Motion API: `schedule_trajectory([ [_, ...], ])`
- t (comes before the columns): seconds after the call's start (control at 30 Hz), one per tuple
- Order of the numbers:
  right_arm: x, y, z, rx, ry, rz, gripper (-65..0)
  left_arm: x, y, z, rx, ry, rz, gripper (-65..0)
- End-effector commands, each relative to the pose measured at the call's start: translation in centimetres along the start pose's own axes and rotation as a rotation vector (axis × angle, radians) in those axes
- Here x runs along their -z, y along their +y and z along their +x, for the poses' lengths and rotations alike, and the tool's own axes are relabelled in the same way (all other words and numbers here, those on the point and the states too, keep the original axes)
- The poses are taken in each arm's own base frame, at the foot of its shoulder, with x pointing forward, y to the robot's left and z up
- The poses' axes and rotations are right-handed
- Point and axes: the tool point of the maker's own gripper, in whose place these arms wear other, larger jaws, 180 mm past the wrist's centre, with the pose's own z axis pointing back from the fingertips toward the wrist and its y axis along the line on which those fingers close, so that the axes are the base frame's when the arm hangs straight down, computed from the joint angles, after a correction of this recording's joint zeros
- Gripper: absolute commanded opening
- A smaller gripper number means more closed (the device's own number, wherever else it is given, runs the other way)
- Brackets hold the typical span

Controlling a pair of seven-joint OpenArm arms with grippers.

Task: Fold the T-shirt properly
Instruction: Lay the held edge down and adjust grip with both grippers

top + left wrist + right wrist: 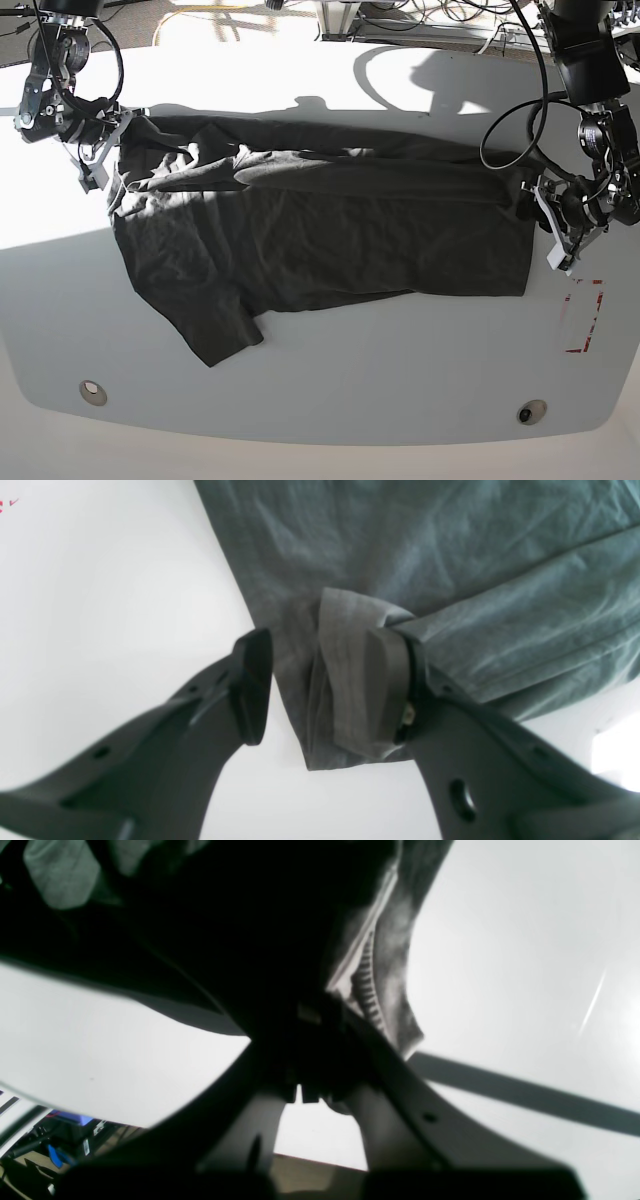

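We see the T-shirt (320, 230), soft, dark and creased, lying spread across the smooth white worktop (330, 380), its upper edge folded over in a long ridge. The left end effector (330, 690) stands with its jaws apart, a bunched fold of hem lying below its fingers. The right end effector (310, 1040) is clamped on a stitched edge of the T-shirt; shadow hides most of its fingers there.

White table (330, 400) carries the spread, wrinkled T-shirt (330, 240).
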Motion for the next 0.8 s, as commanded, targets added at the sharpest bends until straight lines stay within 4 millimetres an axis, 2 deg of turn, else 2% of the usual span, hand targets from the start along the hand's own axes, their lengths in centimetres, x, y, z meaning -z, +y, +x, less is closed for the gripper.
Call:
schedule_trajectory([
  [0.0,-0.5,-0.4,0.9,-0.021,-0.028,-0.014,-57.9,-0.9,0.7,1.6,0.014,-0.050,0.020,-36.9],
  [0.2,0.0,0.6,1.2,0.003,-0.056,0.011,-40.6,-0.5,0.0,1.9,0.009,-0.060,0.002,-36.9],
  [0.3,0.1,0.8,1.4,0.007,-0.074,0.017,-39.3,-0.5,0.0,1.9,0.010,-0.061,0.003,-36.9],
  [0.4,0.5,0.7,1.2,0.017,-0.071,0.022,-41.1,-0.4,-0.1,1.9,0.011,-0.061,0.001,-36.9],
  [0.5,0.7,0.4,1.9,0.031,-0.080,0.024,-45.5,-0.2,-0.5,2.1,0.007,-0.066,-0.008,-36.9],
  [0.53,0.8,0.1,2.0,0.040,-0.079,0.024,-50.4,0.0,-0.8,2.1,0.006,-0.067,-0.013,-36.9],
  [0.57,0.9,0.0,2.0,0.042,-0.077,0.023,-52.3,0.0,-0.8,2.1,0.005,-0.068,-0.014,-36.9],
  [0.63,1.1,-0.3,2.0,0.051,-0.071,0.025,-62.0,0.0,-0.9,2.1,0.006,-0.068,-0.014,-36.9],
  [0.7,0.9,-0.5,2.0,0.046,-0.071,0.019,-65.0,0.0,-0.9,2.1,0.006,-0.068,-0.014,-36.9],
  [0.77,0.7,-0.9,2.1,0.037,-0.069,0.008,-65.0,0.0,-0.9,2.1,0.006,-0.068,-0.014,-36.9],
])
